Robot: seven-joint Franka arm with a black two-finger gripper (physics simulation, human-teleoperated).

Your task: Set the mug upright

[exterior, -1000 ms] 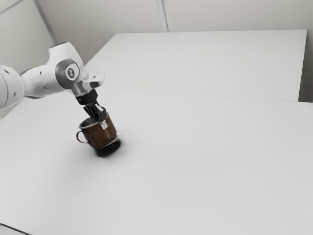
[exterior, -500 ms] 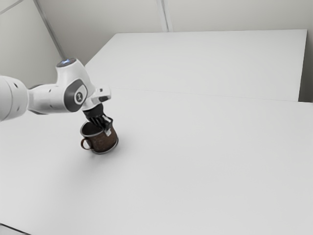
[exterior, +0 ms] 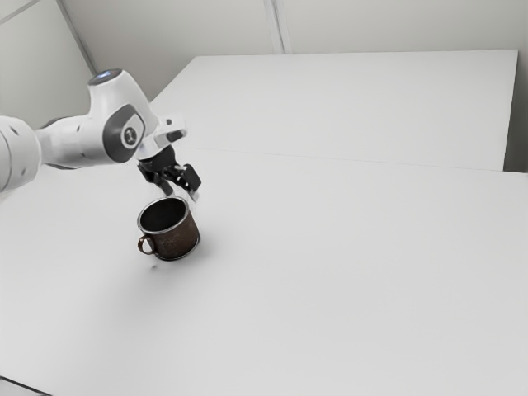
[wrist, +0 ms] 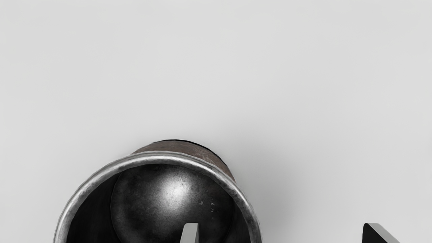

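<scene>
1. The mug (exterior: pixel 176 239) is on the table (exterior: pixel 355 264), toward the exterior view's left and below the hand. It looks to stand on its base, mouth up.
2. Its long axis runs upward from the base; in the exterior view it leans a little toward that view's left. I cannot tell whether the whole base sits flat.
3. The handle (exterior: pixel 144 245) points toward the exterior view's left and somewhat toward that camera.
4. The gripper (exterior: pixel 181 195) is released, its two fingers well apart with the mug's wall unpinched. It hangs near the rim (exterior: pixel 186 200), on the side away from the handle.
5. In the wrist view, one finger (wrist: pixel 190 233) overlaps the dark mouth, and the other lies outside the rim, against the pale tabletop. Whether either finger grazes the mug, I cannot tell.
6. The wrist view looks into the mug onto its shiny inner bottom (wrist: pixel 172 202), with a strip of brown outer wall beyond the rim.
</scene>
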